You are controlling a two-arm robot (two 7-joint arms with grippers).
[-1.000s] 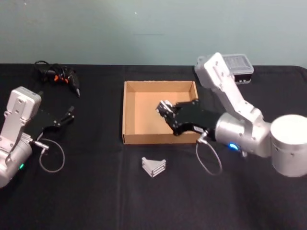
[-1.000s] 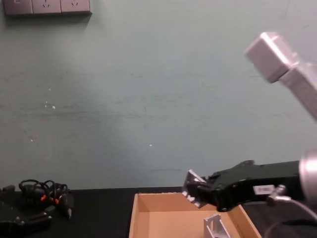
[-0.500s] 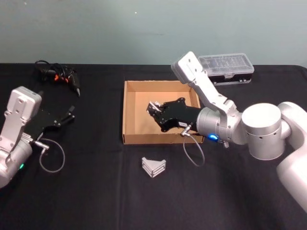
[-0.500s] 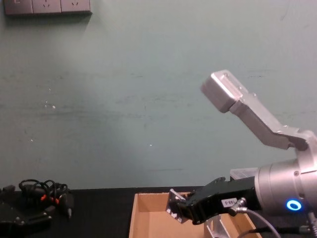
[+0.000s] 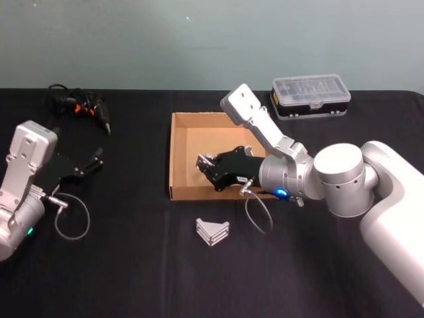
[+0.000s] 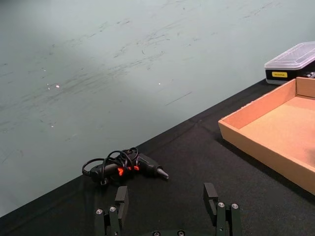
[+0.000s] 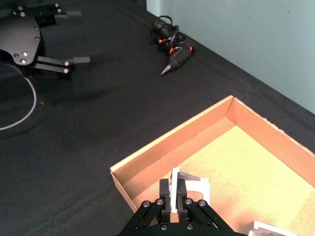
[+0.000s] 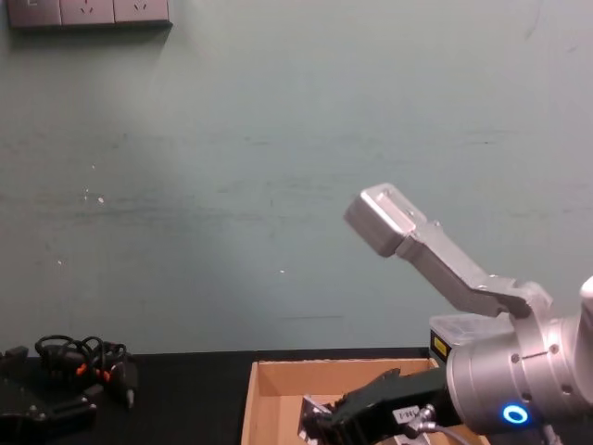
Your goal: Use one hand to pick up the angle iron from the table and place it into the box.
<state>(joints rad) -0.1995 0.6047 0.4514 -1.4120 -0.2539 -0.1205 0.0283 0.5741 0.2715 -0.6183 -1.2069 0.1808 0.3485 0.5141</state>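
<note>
While my right gripper hangs inside the box, above the floor near the front left corner, its fingers are clamped tight on the angle iron. This is a pale, bent metal bracket, and I cannot tell whether it touches the cardboard beneath. The box is a shallow, tan cardboard tray with low walls, an open top and a smooth, bare floor. A second angle iron lies on that floor, apart from the one I hold. A third angle iron sits outside on the table, just in front of the box's front wall. It is a silvery L-shaped piece standing on its side with the fold toward the front. The table is flat, matte black. Behind the box's right corner stands a black plastic case with a clear ribbed lid. Well off the box's left side, toward the back, lies a black tool with orange marks and a tangled cord. My left gripper rests low, well off the box's left wall, its fingers spread apart around nothing.
</note>
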